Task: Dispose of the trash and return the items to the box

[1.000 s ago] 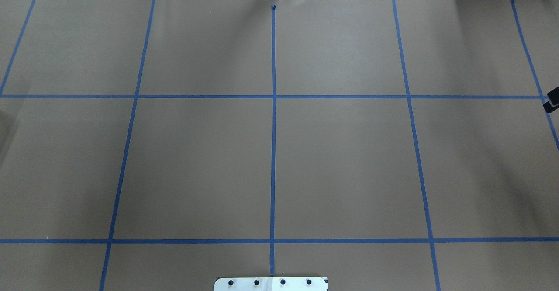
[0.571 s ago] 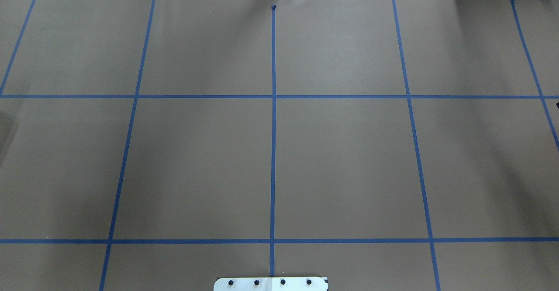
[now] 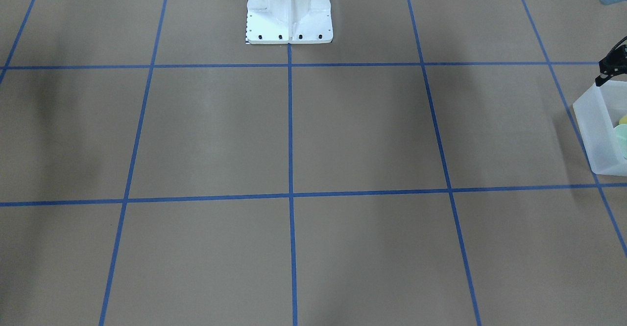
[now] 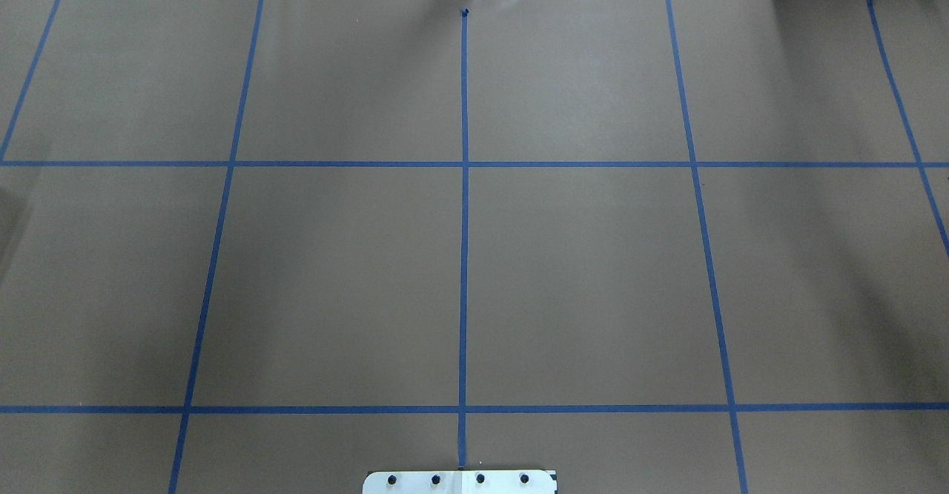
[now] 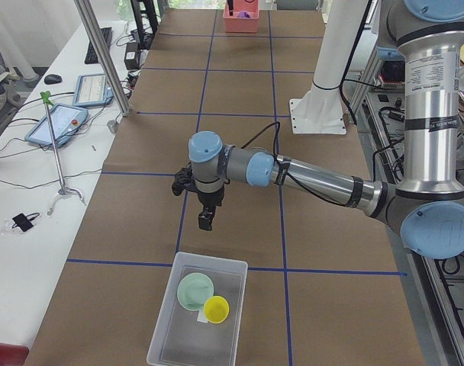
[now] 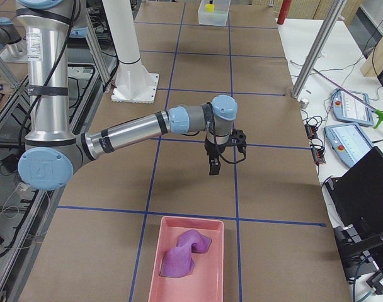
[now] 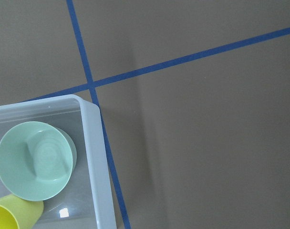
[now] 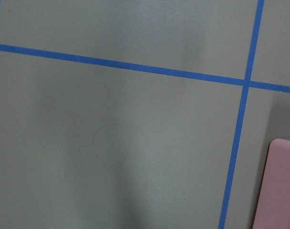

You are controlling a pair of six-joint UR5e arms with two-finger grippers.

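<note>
The frosted-white box (image 5: 165, 335) stands at the table's left end and also shows in the front view (image 3: 592, 130) and the left wrist view (image 7: 95, 157). Inside it lie the mint-green bowl (image 5: 195, 291) (image 7: 34, 160) and the yellow cup (image 5: 216, 309) (image 7: 11, 215), side by side. My left gripper (image 5: 205, 223) hangs above the table just short of the box, pointing down; I cannot tell if it is open. My right gripper (image 6: 213, 168) hangs above the table short of a pink tray (image 6: 207, 283) holding a crumpled purple piece (image 6: 185, 251); I cannot tell its state.
The white robot base (image 3: 289, 22) stands at the middle of the table's robot-side edge. Blue tape lines grid the brown paper. Tablets and cables lie on the operators' desk (image 5: 60, 122) beyond the far edge. A metal post (image 6: 317, 47) rises there.
A dark part of the right gripper at the overhead view's right edge has drawn out of view to the right. The left gripper has also moved.
</note>
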